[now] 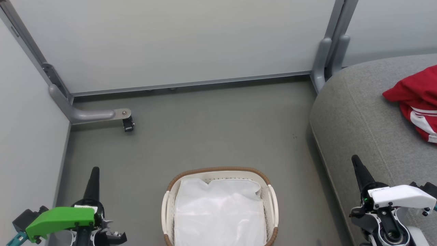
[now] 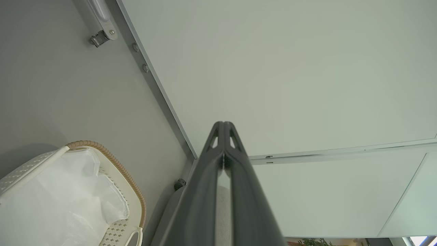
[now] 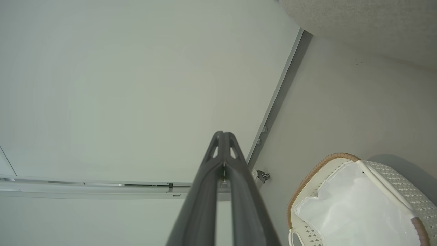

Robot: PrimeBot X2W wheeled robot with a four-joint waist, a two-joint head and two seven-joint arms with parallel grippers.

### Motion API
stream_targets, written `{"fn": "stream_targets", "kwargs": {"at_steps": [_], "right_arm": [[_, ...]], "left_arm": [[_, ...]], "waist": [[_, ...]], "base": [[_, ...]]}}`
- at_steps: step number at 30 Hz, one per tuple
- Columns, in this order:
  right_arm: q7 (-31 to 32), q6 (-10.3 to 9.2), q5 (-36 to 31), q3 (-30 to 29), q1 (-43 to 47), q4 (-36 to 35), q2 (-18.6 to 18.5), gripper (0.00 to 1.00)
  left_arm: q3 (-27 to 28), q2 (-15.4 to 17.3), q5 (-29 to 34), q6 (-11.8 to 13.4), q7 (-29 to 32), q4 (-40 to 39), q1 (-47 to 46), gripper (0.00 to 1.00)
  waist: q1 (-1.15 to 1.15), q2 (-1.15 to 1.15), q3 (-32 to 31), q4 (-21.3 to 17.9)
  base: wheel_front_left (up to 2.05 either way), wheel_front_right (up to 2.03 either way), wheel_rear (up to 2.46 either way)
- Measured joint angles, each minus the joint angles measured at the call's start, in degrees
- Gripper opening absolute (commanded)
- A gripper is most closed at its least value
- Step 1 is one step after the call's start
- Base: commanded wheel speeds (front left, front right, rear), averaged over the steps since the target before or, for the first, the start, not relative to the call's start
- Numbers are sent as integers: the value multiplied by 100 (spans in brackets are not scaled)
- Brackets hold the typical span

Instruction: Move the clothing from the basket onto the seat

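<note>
At the lower left of the head view, the left end effector [image 1: 95,172] is seen clenched, its two dark fingers pressed together with nothing gripped between them. The basket [image 1: 218,169] is set on the grey floor [image 1: 211,130] at bottom centre, and a white liner [image 1: 218,212] is seen lying inside it. Further right, the right end effector [image 1: 356,160] is likewise clenched and empty, by the near edge of the seat [image 1: 358,119]. The clothing [image 1: 416,99] is found crumpled on the seat at far right, well apart from the basket.
</note>
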Motion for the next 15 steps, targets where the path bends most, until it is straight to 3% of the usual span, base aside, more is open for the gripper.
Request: {"fn": "stream_targets", "kwargs": {"at_steps": [15], "right_arm": [[168, 0, 616, -79, 7, -67, -3, 0]], "left_arm": [[68, 1, -620, -10, 160, -36, -81, 0]], "waist": [[0, 0, -48, -29]], "base": [[0, 0, 0]]}}
